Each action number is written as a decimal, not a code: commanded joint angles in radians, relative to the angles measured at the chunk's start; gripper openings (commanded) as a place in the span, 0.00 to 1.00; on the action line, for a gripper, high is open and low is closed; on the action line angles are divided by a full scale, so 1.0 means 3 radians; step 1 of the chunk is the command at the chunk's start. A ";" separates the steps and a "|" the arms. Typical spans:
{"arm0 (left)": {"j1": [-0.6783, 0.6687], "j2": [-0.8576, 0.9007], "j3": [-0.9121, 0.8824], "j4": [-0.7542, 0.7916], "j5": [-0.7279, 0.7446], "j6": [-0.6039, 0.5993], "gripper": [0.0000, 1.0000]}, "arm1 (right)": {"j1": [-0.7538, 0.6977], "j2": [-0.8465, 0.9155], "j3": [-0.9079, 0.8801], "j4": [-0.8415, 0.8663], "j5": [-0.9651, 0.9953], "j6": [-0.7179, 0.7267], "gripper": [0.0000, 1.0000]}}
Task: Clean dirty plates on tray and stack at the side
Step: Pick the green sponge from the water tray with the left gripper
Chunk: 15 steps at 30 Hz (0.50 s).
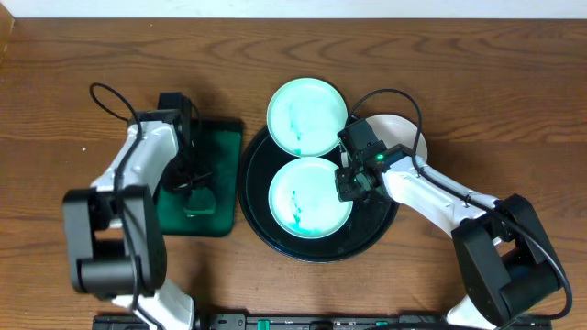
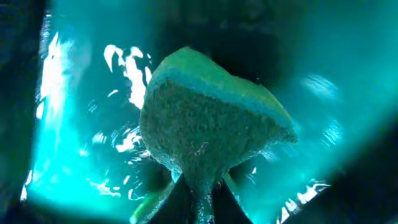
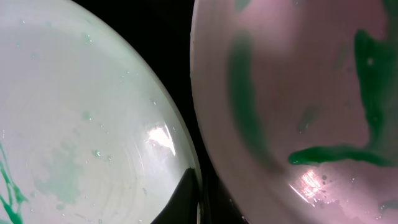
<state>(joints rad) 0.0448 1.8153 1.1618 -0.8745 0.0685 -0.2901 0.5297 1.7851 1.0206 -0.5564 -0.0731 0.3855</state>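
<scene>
The round black tray holds one white plate smeared with teal-green. A second smeared plate rests over the tray's far rim. A third plate lies at the right, partly under the right arm. My right gripper is shut on the right rim of the plate in the tray. In the right wrist view my right gripper lays a dark finger on that plate's rim, with another smeared plate beside it. My left gripper is shut on a green sponge, whose neck is pinched by the left gripper.
A dark-green rectangular tray lies left of the black tray, under my left gripper, and its wet floor fills the left wrist view. Brown wood tabletop surrounds everything. Cables loop off both arms.
</scene>
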 commanded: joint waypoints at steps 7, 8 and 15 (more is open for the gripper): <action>-0.0008 -0.1185 0.0056 -0.0095 0.0056 0.0117 0.07 | -0.0058 0.0041 -0.0005 -0.0001 0.0154 -0.0028 0.01; -0.0008 -0.1253 0.0056 -0.0095 0.0053 0.0117 0.07 | -0.0058 0.0041 -0.0005 -0.0003 0.0154 -0.0028 0.01; -0.0008 -0.1397 0.0056 -0.0098 0.0005 0.0117 0.07 | -0.0058 0.0041 -0.0005 -0.0003 0.0154 -0.0028 0.01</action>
<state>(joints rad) 0.0441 1.4097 1.1622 -0.9016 0.0906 -0.2699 0.5297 1.7851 1.0206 -0.5564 -0.0727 0.3855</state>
